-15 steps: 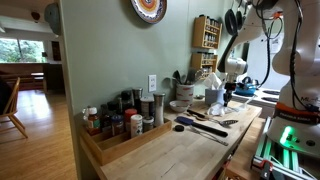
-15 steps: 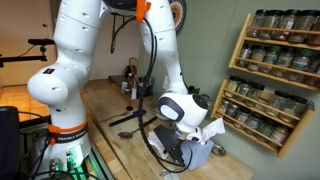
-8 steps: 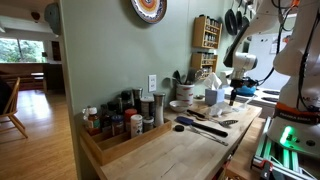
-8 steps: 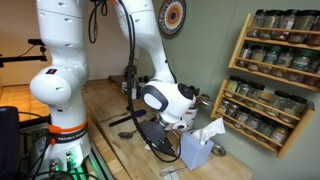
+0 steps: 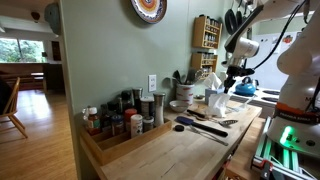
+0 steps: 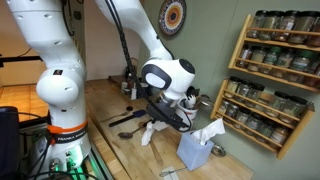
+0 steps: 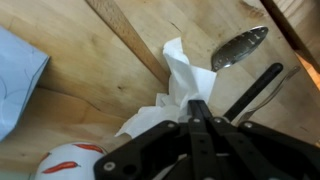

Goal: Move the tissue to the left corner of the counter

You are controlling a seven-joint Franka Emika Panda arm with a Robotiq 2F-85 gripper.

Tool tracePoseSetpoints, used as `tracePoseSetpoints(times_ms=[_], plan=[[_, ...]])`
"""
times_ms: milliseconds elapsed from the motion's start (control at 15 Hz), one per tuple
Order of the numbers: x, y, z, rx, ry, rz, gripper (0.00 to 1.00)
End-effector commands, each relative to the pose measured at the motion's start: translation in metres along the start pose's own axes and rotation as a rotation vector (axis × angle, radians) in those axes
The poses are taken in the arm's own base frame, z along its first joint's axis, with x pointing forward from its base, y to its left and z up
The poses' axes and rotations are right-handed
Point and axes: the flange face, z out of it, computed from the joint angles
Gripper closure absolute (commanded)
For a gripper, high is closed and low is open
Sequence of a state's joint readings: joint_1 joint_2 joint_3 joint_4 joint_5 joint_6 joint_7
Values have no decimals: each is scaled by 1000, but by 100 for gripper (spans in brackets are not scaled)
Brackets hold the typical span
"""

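My gripper is shut on a white tissue, which hangs crumpled below the fingertips. In an exterior view the gripper holds the tissue above the wooden counter, a little away from the blue tissue box. Another tissue sticks out of the box's top. In the other exterior view the gripper hovers beside the box. The wrist view shows an edge of the blue box.
A metal spoon and black utensils lie on the counter under the gripper. A spice rack hangs on the wall behind the box. A wooden tray of jars and a utensil crock stand along the wall.
The gripper has risen and moved away from the tissue box, lifting a tissue with it. The box has stayed in place.
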State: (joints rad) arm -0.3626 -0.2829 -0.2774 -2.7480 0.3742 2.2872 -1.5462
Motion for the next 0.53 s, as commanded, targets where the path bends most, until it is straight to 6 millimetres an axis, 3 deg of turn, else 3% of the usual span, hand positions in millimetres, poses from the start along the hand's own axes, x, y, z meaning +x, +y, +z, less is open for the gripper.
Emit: tracePoseSetpoints(times_ms=[0,67,133,200,333,400,467], plan=[[23,-18,-31,-13,-3,-173,100],[23,-39,-28,-20,-1,-218,100],[30,-44,-34,-21,1,-256,100],[42,-36,-49,-26,5,-290,100],[55,-49,-61,-47,6,-326,100],[50,-36,-48,-36,2,-271,99],[55,-40,-55,-46,8,-291,99]])
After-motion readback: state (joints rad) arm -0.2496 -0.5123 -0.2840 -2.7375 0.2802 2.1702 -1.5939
